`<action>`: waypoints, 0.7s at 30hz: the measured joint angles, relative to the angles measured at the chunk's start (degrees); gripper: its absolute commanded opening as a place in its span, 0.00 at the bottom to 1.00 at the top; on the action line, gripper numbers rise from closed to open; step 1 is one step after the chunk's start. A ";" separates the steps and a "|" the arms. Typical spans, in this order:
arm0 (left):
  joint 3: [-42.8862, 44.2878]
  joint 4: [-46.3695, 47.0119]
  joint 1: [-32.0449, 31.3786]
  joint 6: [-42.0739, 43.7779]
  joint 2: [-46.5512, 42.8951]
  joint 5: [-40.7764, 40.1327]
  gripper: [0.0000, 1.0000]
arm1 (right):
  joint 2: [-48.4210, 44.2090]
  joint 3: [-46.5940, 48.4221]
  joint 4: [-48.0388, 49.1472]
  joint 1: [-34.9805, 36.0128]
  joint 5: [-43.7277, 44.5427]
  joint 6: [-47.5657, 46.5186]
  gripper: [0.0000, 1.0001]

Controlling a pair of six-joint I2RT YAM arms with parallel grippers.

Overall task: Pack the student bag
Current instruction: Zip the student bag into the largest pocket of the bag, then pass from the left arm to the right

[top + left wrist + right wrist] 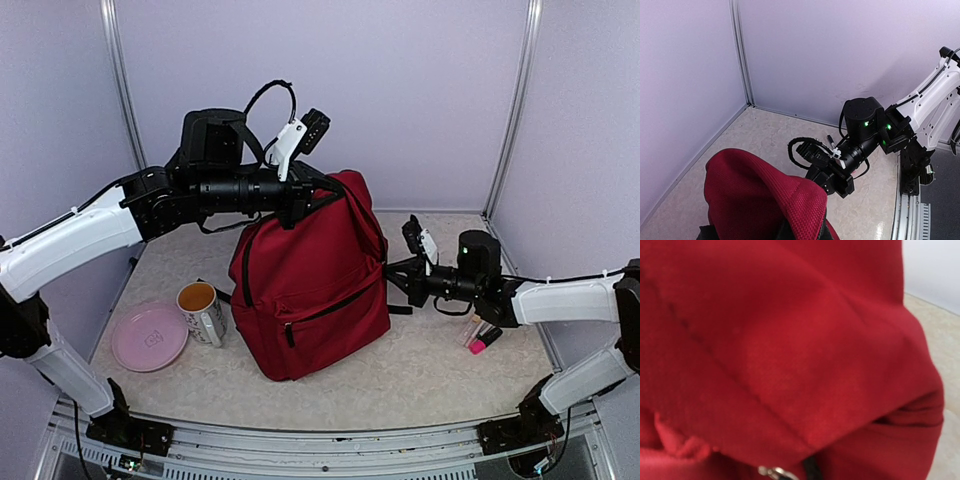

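The student bag (310,290), a large dark red backpack with black zippers, stands upright mid-table. My left gripper (299,206) is at its top and holds the top up by the red fabric; in the left wrist view the red fabric (765,200) covers the fingers. My right gripper (394,273) presses against the bag's right side. The right wrist view is filled with red fabric (790,350), with a metal zipper pull (774,471) at the bottom edge; its fingers are hidden.
A pink plate (148,337) and a mug (202,312) with an orange-brown inside sit left of the bag. Small pink and red tubes (482,338) lie under the right arm. A black pen (830,140) lies behind the right arm. Walls close in behind and beside.
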 measured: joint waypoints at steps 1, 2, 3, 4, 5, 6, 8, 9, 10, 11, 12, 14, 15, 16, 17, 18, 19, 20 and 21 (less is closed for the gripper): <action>0.15 -0.07 0.00 0.07 0.00 -0.02 0.00 | 0.02 -0.31 0.87 0.00 0.00 0.28 0.00; 0.20 -0.07 0.00 0.24 0.00 -0.04 0.00 | 0.02 -0.63 1.66 -0.02 0.02 0.59 0.00; 0.22 -0.09 0.00 0.44 0.00 -0.04 0.00 | 0.04 -0.90 2.23 -0.04 0.02 0.76 0.00; 0.22 -0.15 0.00 0.57 0.00 -0.11 0.00 | 0.09 -1.31 3.06 -0.11 0.02 0.96 0.00; 0.24 -0.28 0.00 0.72 -0.02 -0.24 0.00 | 0.13 -1.73 3.82 -0.26 -0.02 1.05 0.00; 0.26 -0.46 0.00 0.92 -0.09 -0.48 0.00 | 0.13 -2.21 4.66 -0.52 -0.15 1.11 0.00; 0.35 -1.01 0.00 1.36 -0.20 -1.29 0.00 | 0.00 -3.45 6.47 -1.29 -0.85 1.42 0.03; 0.35 -1.27 0.00 1.64 -0.33 -1.79 0.00 | -0.11 -4.02 6.91 -1.46 -1.25 1.51 0.07; 0.35 -1.70 0.00 1.81 -0.48 -2.12 0.00 | -0.66 -4.22 6.91 -1.92 -1.55 1.62 0.10; 0.31 -1.99 0.00 1.99 -0.68 -2.40 0.00 | -1.29 -4.17 6.27 -2.08 -1.81 1.73 0.13; 0.07 -2.16 -0.09 2.19 -1.09 -2.75 0.00 | -2.19 -3.98 4.87 -2.16 -1.66 1.99 0.16; -0.74 -1.97 -0.50 2.51 -2.29 -3.78 0.00 | -4.31 -3.39 -1.07 -2.75 0.39 2.56 0.22; -1.55 -1.88 -0.79 2.67 -3.39 -4.61 0.00 | -5.38 -3.02 -4.74 -3.26 2.08 2.84 0.25; -2.10 -1.90 -1.05 2.71 -4.20 -4.94 0.00 | -6.49 -2.45 -8.61 -3.80 4.35 3.15 0.26; -2.62 -1.95 -1.40 2.71 -4.96 -5.11 0.00 | -7.56 -1.70 -12.22 -4.37 6.60 3.58 0.27; -2.93 -2.01 -1.73 2.71 -5.33 -5.25 0.00 | -8.85 -0.61 -16.15 -5.05 9.25 3.98 0.27; -3.08 -2.01 -2.01 2.69 -5.46 -5.27 0.00 | -9.86 0.37 -19.15 -5.68 11.28 4.37 0.27; -3.21 -1.92 -2.25 2.67 -5.46 -5.27 0.00 | -11.02 1.64 -22.40 -6.45 13.44 4.98 0.28; -3.50 -1.64 -2.38 2.67 -5.46 -5.27 0.00 | -12.00 2.71 -25.00 -7.13 15.13 5.55 0.29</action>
